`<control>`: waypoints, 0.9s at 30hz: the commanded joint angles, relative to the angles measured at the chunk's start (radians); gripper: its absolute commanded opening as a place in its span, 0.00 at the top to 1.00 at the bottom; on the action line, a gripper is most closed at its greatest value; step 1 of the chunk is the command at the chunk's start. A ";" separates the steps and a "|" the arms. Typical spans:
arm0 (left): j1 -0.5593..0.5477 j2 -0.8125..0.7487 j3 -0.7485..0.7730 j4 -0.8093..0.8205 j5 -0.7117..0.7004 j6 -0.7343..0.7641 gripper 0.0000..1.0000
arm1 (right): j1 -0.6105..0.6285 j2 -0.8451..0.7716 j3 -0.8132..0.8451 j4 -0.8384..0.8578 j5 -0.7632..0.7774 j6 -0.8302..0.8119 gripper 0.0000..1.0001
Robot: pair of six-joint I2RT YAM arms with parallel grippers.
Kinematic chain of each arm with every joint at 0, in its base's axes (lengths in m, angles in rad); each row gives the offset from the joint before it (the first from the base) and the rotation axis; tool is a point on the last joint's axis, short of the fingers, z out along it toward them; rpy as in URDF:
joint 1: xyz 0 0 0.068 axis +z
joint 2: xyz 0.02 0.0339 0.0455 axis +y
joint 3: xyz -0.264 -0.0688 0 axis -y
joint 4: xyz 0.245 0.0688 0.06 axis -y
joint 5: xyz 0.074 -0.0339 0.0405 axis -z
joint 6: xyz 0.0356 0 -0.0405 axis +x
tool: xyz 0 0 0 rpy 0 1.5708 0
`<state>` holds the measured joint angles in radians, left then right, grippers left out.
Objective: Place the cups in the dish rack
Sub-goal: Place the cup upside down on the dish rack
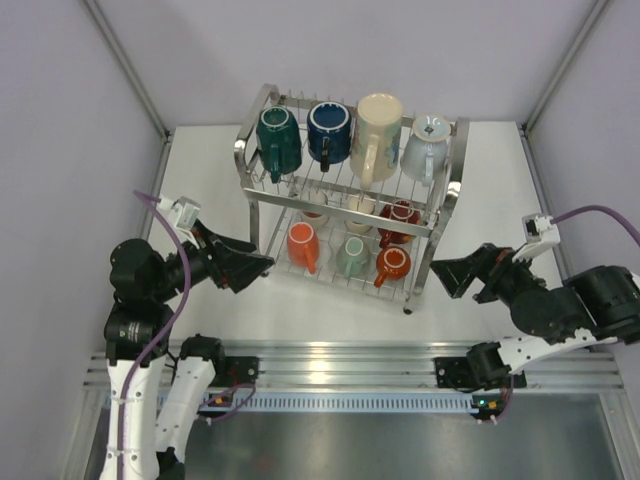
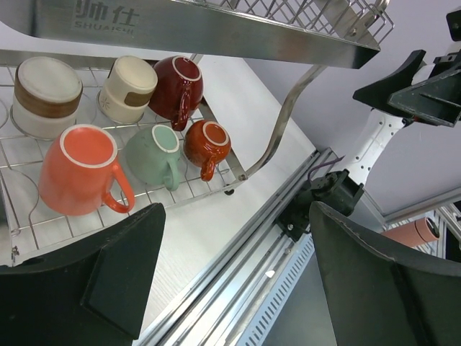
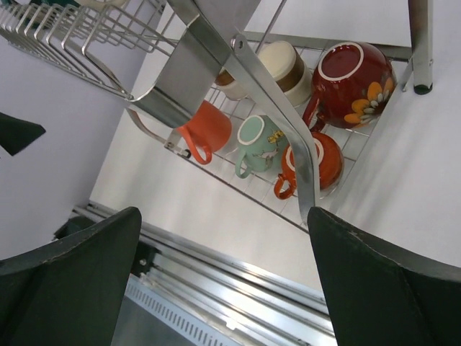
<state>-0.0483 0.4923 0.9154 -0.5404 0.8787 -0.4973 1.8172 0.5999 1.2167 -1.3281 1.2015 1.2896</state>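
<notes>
Silver wire in two tiers: dish rack (image 1: 343,212) at the middle of the white table (image 1: 490,210), flanked by both arms. Upper tier, left to right in one row: teal cup (image 1: 279,142), navy cup (image 1: 328,131), tall cream cup (image 1: 376,135), pale blue-grey cup (image 1: 425,148). Lower tier, front row, each just beside the next: orange cup (image 1: 302,245), mint cup (image 1: 351,256), small red-orange cup (image 1: 392,265), bases up and handles toward the near edge. Behind these, a dark red cup with a flower print (image 1: 400,222), a brown-banded cream cup (image 2: 126,86) and a second banded cup (image 2: 45,95), all three partly hidden under the upper tier in the top view. Left gripper (image 1: 258,260) high above the table beside the rack's left front post, close but apart from the wire, jaws spread wide with only air between. Right gripper (image 1: 443,280) just off the rack's right front corner, also clear of the wire, jaws spread to the full and holding nothing. Both wrist views looking past parted fingers (image 2: 108,281) onto the lower tier and the silver rail (image 1: 340,360) along the table's near edge.
</notes>
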 commanded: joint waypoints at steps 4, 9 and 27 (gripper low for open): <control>-0.004 -0.008 -0.009 0.020 0.008 0.020 0.13 | -0.007 -0.075 -0.060 0.092 0.018 -0.151 0.01; -0.004 -0.011 -0.016 0.023 -0.056 -0.006 0.13 | -0.007 -0.103 -0.075 0.124 0.058 -0.197 0.01; -0.004 0.006 0.002 0.034 -0.040 -0.015 0.12 | -0.007 -0.051 -0.069 0.101 0.072 -0.167 0.01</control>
<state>-0.0486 0.4934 0.8845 -0.5392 0.8082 -0.5213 1.8168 0.5625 1.1580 -1.2701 1.2598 1.1358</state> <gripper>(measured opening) 0.874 0.993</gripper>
